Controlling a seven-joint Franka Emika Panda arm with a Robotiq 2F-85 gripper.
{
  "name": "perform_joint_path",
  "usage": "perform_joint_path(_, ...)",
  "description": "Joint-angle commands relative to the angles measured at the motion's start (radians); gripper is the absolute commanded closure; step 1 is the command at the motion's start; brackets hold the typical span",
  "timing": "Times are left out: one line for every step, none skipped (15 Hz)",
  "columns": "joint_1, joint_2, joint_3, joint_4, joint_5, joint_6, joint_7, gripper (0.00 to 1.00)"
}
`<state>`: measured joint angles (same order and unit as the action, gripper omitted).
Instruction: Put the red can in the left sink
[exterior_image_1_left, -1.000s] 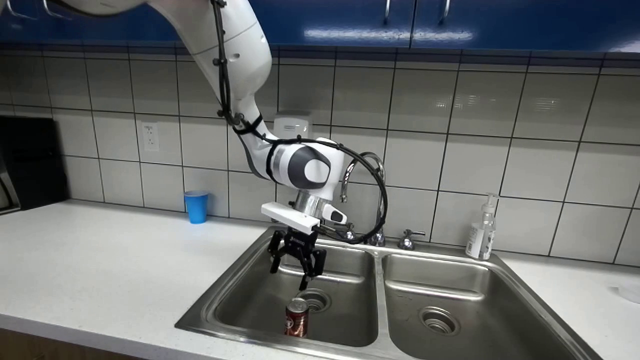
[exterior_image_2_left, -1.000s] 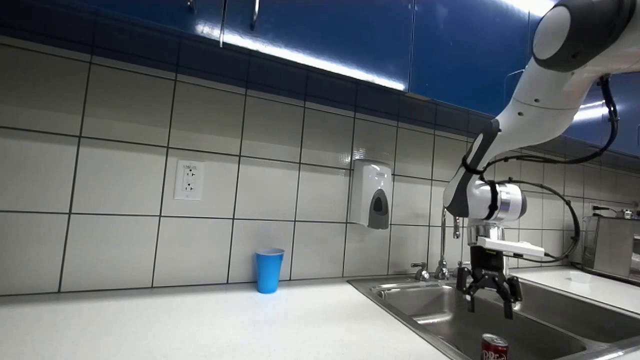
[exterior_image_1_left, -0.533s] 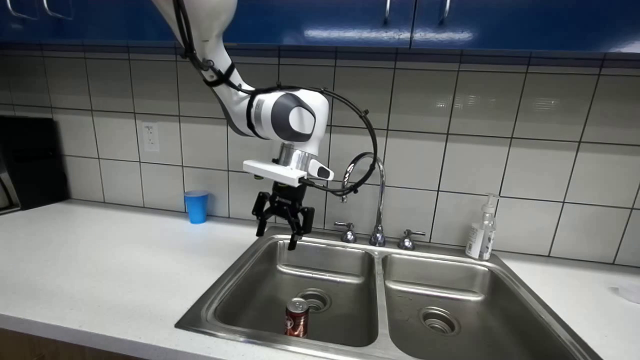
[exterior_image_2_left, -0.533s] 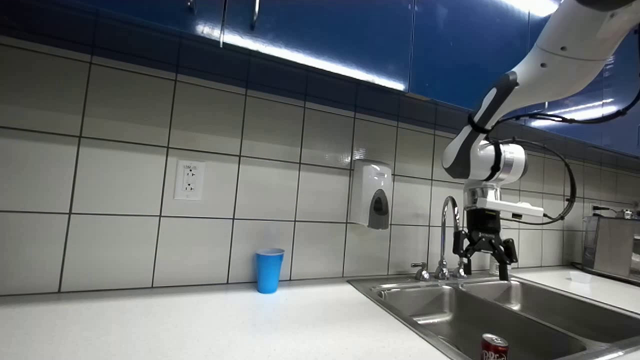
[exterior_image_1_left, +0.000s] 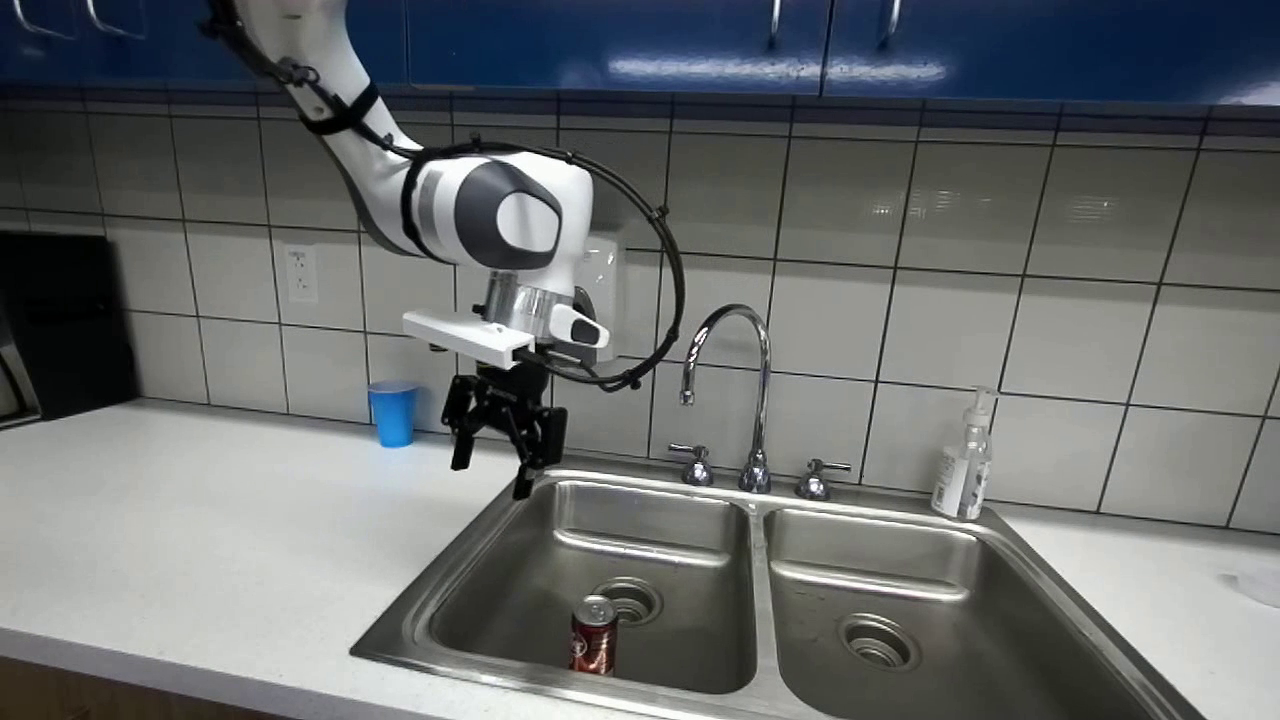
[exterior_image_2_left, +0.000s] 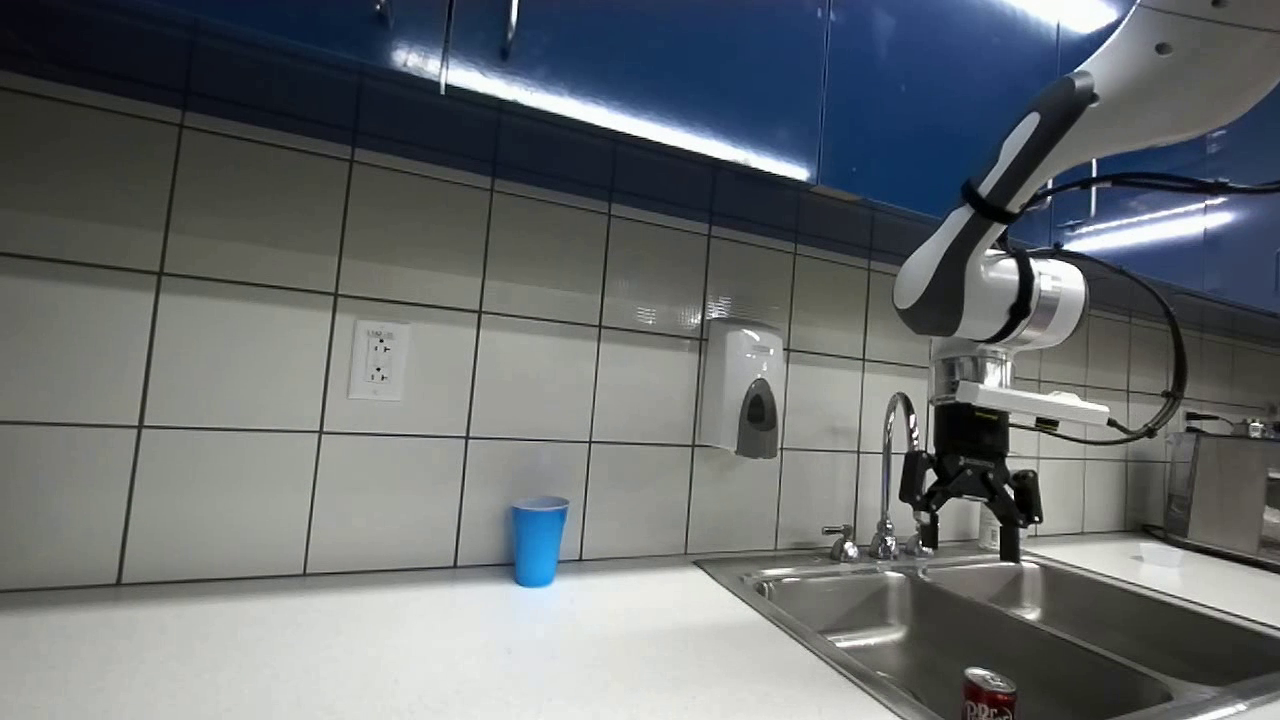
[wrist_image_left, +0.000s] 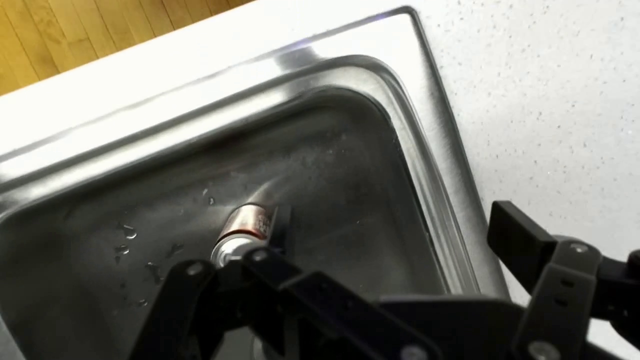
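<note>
I have the gripper (exterior_image_1_left: 492, 476) spread wide with nothing in it, and though in the wrist view it hides part of the top of the red can (wrist_image_left: 245, 225), both exterior views show the two well apart. The can stands on the floor of the left sink (exterior_image_1_left: 690, 625), toward its front side and near the drain (exterior_image_1_left: 632, 598), so I judge the task done bar pulling the arm (exterior_image_1_left: 500, 215) clear. If I had to take hold of it, I'd expect a stiff body with thin walls that dent under a hard squeeze, and a smooth skin, perhaps slippery, as what look like water drops (wrist_image_left: 129, 231) lie close by; full and heavy or drained and light, I can't tell. I'd come straight down and close on either side at mid-height. The can's long axis runs vertical, silvery end up, with pale lettering (exterior_image_2_left: 985, 712) toward the camera in an exterior view. Farther out, the blue cup (exterior_image_1_left: 392, 415) stands on the counter (exterior_image_1_left: 250, 540) near the tiled wall (exterior_image_1_left: 830, 320)
</note>
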<state>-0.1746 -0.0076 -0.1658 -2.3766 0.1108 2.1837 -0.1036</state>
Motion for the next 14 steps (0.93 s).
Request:
perform_joint_path(0.036, -0.122, 0.029, -0.144, -0.019, 0.057, 0.077, 0.00)
perform_joint_path(0.049, -0.137, 0.040, -0.165, -0.027, 0.061, 0.095, 0.00)
perform_joint_path(0.062, -0.152, 0.052, -0.181, -0.028, 0.058, 0.113, 0.00)
perform_joint_path(0.074, -0.169, 0.064, -0.195, -0.023, 0.054, 0.125, 0.00)
perform_joint_path(0.087, -0.189, 0.079, -0.208, -0.029, 0.047, 0.150, 0.00)
perform_joint_path(0.098, -0.205, 0.092, -0.217, -0.026, 0.039, 0.168, 0.00)
perform_joint_path(0.109, -0.221, 0.105, -0.225, -0.021, 0.031, 0.187, 0.00)
perform_joint_path(0.117, -0.235, 0.112, -0.229, -0.004, 0.016, 0.198, 0.00)
perform_joint_path(0.109, -0.166, 0.093, -0.191, 0.000, 0.035, 0.147, 0.00)
perform_joint_path(0.117, -0.175, 0.098, -0.195, 0.000, 0.035, 0.153, 0.00)
perform_joint_path(0.118, -0.174, 0.098, -0.195, 0.000, 0.036, 0.153, 0.00)
perform_joint_path(0.117, -0.171, 0.096, -0.195, 0.000, 0.036, 0.153, 0.00)
perform_joint_path(0.116, -0.166, 0.093, -0.195, 0.000, 0.037, 0.153, 0.00)
perform_joint_path(0.115, -0.164, 0.092, -0.195, 0.000, 0.037, 0.153, 0.00)
